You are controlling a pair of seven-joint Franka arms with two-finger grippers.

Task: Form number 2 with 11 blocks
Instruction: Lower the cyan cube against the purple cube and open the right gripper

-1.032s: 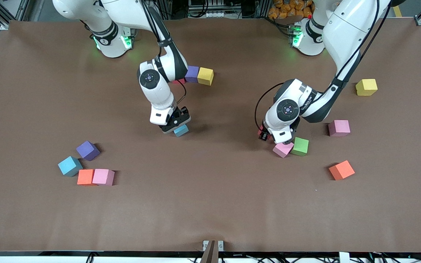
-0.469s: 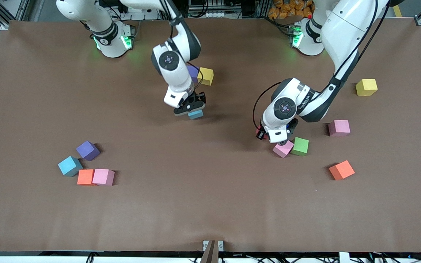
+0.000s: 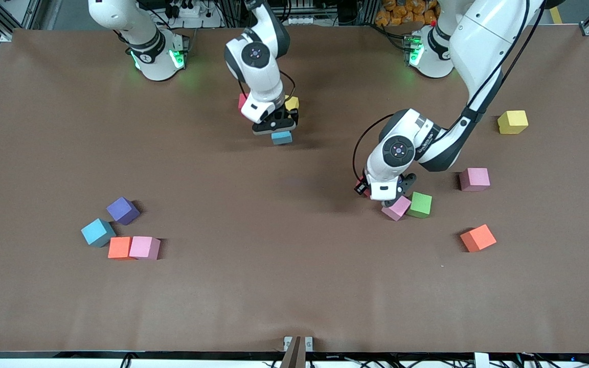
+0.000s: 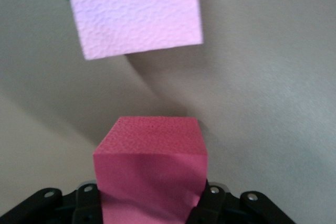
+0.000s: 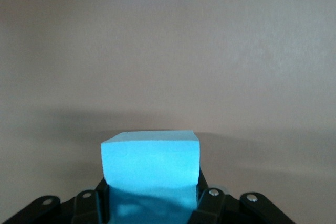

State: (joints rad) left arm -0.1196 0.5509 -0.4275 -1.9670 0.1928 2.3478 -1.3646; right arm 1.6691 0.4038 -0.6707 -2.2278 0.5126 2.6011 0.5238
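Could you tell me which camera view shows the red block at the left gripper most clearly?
The left wrist view: the red block fills the foreground between the left gripper fingers. The front view shows only a red sliver beside the wrist; the right wrist view shows none of it.

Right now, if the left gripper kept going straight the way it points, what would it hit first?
Probably the bare table. The left gripper, shut on a red block, points down beside the pink block; depth unclear.

Brown-covered table (image 3: pixel 294 286), cluttered cable racks at its edge.

The whole bench (image 3: pixel 294 286) is seen from a high camera facing both robots. Close wrist views are taken past each hand, the pink block (image 4: pixel 136 14) being shared with the front view.
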